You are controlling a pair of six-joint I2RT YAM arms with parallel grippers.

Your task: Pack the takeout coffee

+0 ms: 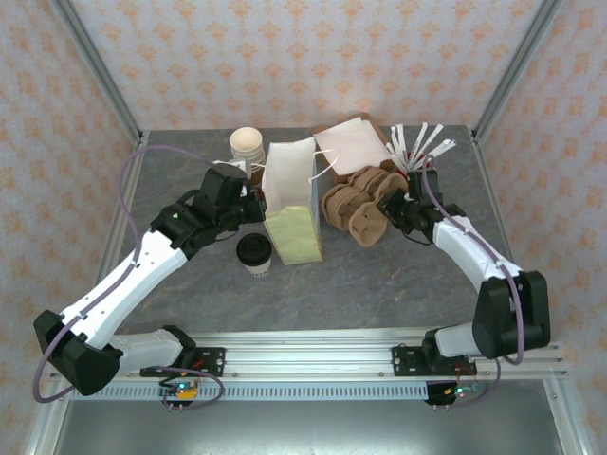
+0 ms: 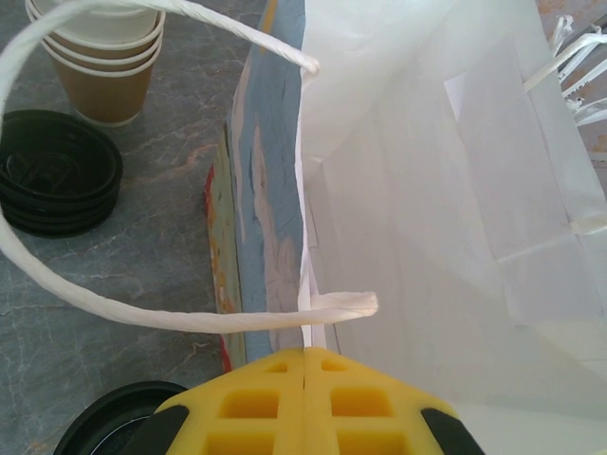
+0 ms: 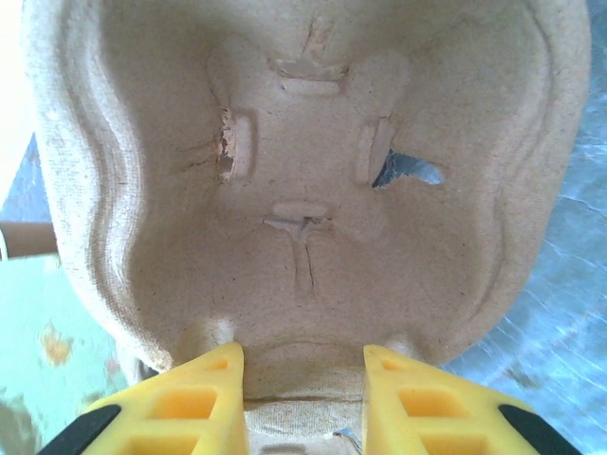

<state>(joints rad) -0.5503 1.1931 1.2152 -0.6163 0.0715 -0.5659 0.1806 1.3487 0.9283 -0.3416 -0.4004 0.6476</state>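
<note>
Standing lidded on the grey table [image 1: 379, 284], the takeout coffee [image 1: 254, 251] is seen just beside the upright paper bag [image 1: 289, 180] — a coloured print is carried on the bag's side. The bag's rim is pinched by the left gripper [image 2: 305, 365], fingers pressed together. A pulp cup carrier [image 3: 303, 190] is clamped at its edge by the right gripper [image 3: 302, 358]. Stacked cream cups [image 2: 100, 66] and loose black lids [image 2: 57, 175] are caught by the left wrist camera.

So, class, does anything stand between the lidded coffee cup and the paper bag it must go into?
Nothing visible does. The takeout coffee stands right beside the paper bag, whose mouth is open. The left hand is shut on the bag's left rim, not across the mouth.
</note>
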